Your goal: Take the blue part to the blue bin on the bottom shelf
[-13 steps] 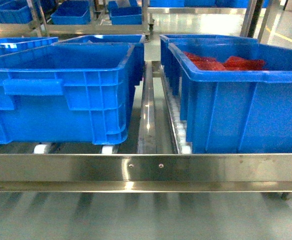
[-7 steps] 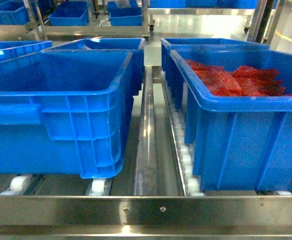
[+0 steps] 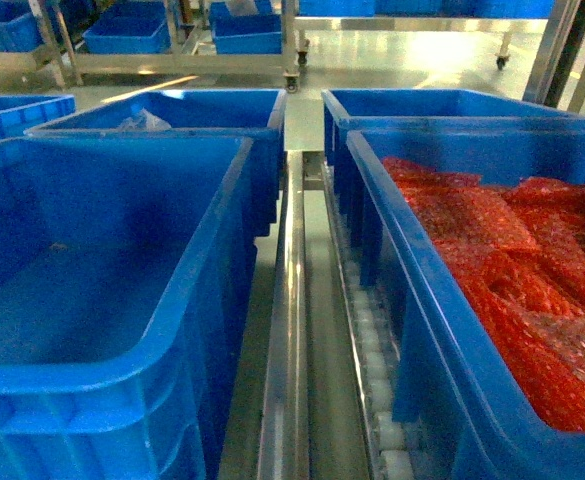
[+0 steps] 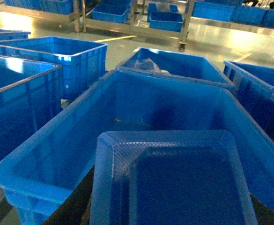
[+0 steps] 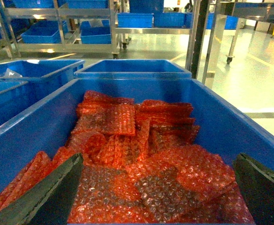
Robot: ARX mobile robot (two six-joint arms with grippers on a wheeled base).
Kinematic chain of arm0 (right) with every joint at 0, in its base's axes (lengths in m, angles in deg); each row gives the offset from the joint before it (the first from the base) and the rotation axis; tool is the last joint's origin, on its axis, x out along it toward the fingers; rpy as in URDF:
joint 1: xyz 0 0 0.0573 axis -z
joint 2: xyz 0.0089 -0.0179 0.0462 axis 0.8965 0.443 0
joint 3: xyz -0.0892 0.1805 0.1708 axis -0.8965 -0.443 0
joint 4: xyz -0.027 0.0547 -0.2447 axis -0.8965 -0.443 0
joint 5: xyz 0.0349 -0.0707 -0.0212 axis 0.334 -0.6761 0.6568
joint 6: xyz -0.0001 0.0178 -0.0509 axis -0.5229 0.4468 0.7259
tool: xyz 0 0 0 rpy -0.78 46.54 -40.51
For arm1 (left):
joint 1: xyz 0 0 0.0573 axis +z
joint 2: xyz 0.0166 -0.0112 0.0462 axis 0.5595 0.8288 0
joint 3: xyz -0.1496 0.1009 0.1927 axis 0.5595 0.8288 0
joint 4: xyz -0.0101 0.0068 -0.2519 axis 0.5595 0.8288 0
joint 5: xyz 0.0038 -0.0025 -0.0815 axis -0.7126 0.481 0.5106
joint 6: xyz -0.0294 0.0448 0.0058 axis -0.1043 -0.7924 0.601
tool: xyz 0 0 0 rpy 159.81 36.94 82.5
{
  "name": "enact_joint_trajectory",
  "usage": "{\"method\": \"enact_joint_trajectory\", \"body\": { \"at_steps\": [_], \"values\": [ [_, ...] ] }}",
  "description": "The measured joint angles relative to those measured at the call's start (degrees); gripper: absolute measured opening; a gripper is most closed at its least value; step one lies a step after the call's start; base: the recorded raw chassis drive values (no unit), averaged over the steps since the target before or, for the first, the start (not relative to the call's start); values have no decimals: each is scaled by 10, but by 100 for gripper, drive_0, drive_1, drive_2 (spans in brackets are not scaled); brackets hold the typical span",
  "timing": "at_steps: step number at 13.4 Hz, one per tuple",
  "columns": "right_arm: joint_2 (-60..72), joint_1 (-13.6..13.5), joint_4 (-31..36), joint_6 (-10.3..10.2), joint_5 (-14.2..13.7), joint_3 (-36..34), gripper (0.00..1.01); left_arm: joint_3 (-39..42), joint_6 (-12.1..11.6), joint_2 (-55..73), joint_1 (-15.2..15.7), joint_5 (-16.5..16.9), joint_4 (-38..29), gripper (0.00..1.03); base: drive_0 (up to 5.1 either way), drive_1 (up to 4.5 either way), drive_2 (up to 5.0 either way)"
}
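The blue part point(image 4: 174, 183), a dark navy block, fills the lower middle of the left wrist view. My left gripper point(image 4: 167, 208) is shut on it, with dark fingers point(image 4: 76, 201) showing at its left and right edges. The part hangs in front of the empty blue bin point(image 4: 48, 159), which in the head view is the near left crate point(image 3: 122, 375). That bin stands on the bottom shelf, beside its steel divider rail point(image 3: 294, 300) and white rollers point(image 3: 372, 350). My right gripper point(image 5: 158, 187) is open over red bubble-wrap packets point(image 5: 127, 154). Neither gripper shows in the head view.
A like blue crate point(image 3: 402, 300) full of red packets point(image 3: 512, 260) stands right of the rail. Behind are two more crates point(image 3: 212, 105) point(image 3: 442, 105), the left one holding clear plastic. Further crates point(image 4: 71, 56) sit to the left. Steel racks point(image 3: 182, 62) with bins stand across the floor.
The head view has closed in and now looks down into the crates. The front steel beam has dropped out of view, and the empty bin's floor now shows.
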Motion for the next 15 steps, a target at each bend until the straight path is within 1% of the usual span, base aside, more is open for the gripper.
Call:
{"method": "enact_joint_trajectory", "body": {
  "at_steps": [5,15],
  "values": [
    [0,0,-1,0,0,0,98,0,0,2,0,1,0,43,0,161,-160],
    [0,0,-1,0,0,0,98,0,0,2,0,1,0,43,0,0,0]
  ]
}}
